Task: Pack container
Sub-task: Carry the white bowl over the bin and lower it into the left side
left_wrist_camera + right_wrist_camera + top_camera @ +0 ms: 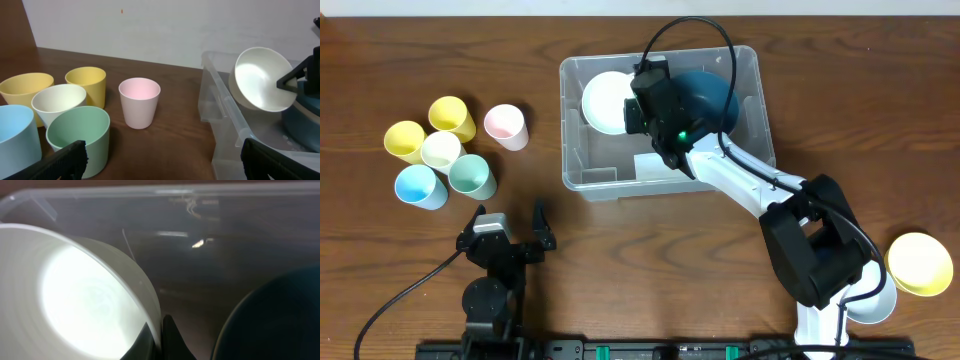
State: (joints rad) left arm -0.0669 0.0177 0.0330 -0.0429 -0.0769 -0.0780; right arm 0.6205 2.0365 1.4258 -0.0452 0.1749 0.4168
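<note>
- While it sits midway on the wooden surface point(620, 260), the one large clear rectangular plastic container point(570, 130) holds two bowls: one tilted white bowl point(605, 100), one dark blue bowl point(710, 90).
- Right hand point(160, 332) pinches the white bowl's rim.
- Left hand point(509, 220) gapes wide, empty.
- Six pastel cups point(441, 150) left; one yellow bowl point(920, 263) right.

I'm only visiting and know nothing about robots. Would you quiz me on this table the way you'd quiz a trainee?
1. True or false: the left fingers are open and hold nothing.
2. How many cups stand on the table to the left of the container in the overhead view?
3. Which bowl do the right fingers pinch by its rim? A: white bowl. B: dark blue bowl. C: yellow bowl.
Key: 1 true; 2 six; 3 A.
</note>
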